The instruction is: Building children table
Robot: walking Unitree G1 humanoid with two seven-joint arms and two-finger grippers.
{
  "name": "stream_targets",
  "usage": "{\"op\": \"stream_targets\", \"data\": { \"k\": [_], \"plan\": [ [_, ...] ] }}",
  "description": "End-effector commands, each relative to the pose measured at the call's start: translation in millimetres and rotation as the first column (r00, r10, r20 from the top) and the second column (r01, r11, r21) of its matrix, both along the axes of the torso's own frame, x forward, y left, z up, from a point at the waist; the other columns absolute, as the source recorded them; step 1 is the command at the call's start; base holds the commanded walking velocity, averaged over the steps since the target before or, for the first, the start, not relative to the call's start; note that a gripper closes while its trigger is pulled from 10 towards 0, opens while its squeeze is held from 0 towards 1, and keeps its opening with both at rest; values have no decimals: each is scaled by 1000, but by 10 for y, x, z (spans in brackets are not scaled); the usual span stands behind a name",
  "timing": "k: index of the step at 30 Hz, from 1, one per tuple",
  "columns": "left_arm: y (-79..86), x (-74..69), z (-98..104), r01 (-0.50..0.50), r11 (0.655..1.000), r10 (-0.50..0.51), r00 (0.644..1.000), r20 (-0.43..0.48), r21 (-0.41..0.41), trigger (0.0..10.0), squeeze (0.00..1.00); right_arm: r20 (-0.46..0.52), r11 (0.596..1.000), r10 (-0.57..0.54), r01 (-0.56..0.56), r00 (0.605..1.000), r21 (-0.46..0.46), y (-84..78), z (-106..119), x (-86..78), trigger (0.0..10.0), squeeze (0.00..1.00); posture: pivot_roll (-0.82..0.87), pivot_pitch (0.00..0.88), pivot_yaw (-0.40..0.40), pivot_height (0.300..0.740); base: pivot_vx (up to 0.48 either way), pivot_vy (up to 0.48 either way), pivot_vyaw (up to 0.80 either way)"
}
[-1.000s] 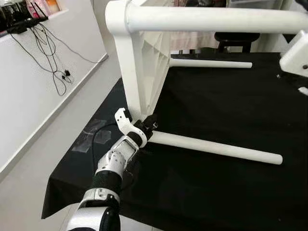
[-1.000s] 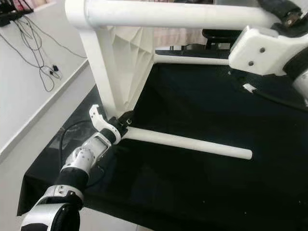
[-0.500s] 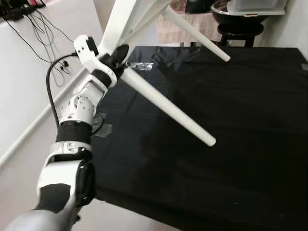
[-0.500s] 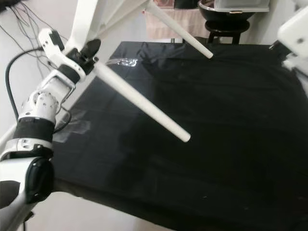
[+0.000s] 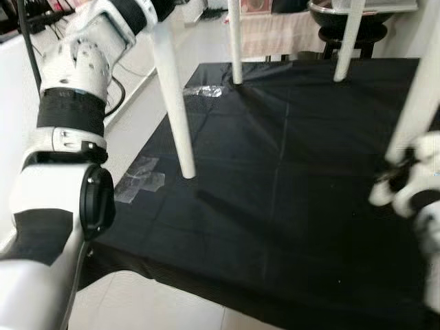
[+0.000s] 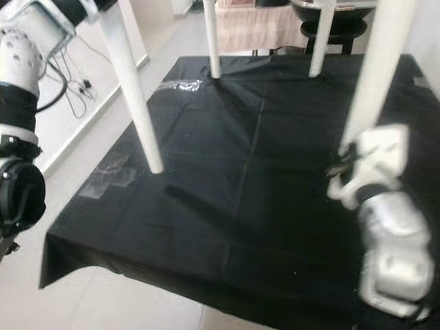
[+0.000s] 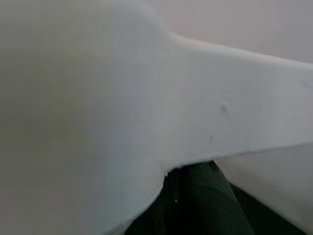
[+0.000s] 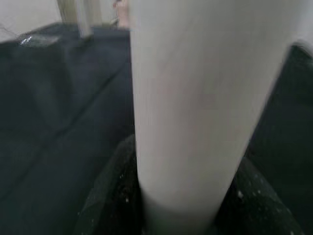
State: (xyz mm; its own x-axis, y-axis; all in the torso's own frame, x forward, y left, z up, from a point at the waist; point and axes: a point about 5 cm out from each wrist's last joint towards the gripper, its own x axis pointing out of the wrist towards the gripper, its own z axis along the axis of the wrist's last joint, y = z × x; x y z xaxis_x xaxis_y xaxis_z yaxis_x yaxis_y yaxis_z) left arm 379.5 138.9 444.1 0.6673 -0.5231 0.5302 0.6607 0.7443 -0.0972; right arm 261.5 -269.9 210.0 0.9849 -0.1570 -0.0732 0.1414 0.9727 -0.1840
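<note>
I had the children's table (image 5: pixel 172 96) upright over the black cloth (image 5: pixel 275 192) on the work table, its legs pointing down. My left jaws (image 5: pixel 148 8) were high at the top of the near-left leg, their state hidden from me. My right jaws (image 6: pixel 347 168) were closed around the near-right leg (image 6: pixel 378 69), low down. I judged this the setting-down step. Next I needed to lower all four feet level onto the cloth, then let go.
</note>
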Motion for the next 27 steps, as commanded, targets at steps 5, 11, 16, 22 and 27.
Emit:
{"op": "stream_targets", "data": {
  "k": [5, 11, 16, 22, 27],
  "plan": [
    [94, -115, -76, 45, 995, -42, 998, 43, -91, 10000, 0, -221, 995, -23, 44, 975, 90, 265, -691, 4, 10000, 0, -170, 96, 189, 740, 0, 0, 0],
    [-398, -162, -1209, 200, 976, -213, 958, -191, -86, 10000, 1000, -154, 991, 136, -136, 979, 14, 598, -813, 201, 10000, 1000, -171, 82, 172, 740, 0, 0, 0],
    [-424, -232, -1566, 198, 973, -223, 937, -268, -117, 10000, 1000, -121, 986, 166, -165, 979, 14, 643, -799, 175, 10000, 1000, -172, 71, 172, 740, 0, 0, 0],
    [-336, -364, -1975, 138, 986, -164, 926, -341, -98, 10000, 1000, -72, 982, 189, -189, 979, 18, 676, -784, 53, 10000, 1000, -177, 68, 165, 740, 0, 0, 0],
    [-162, -530, -2386, 25, 999, -36, 914, -404, -32, 10000, 1000, -14, 991, 134, -133, 991, 17, 554, -783, -137, 10000, 1000, -182, 61, 141, 740, 0, 0, 0]
  ]
}}
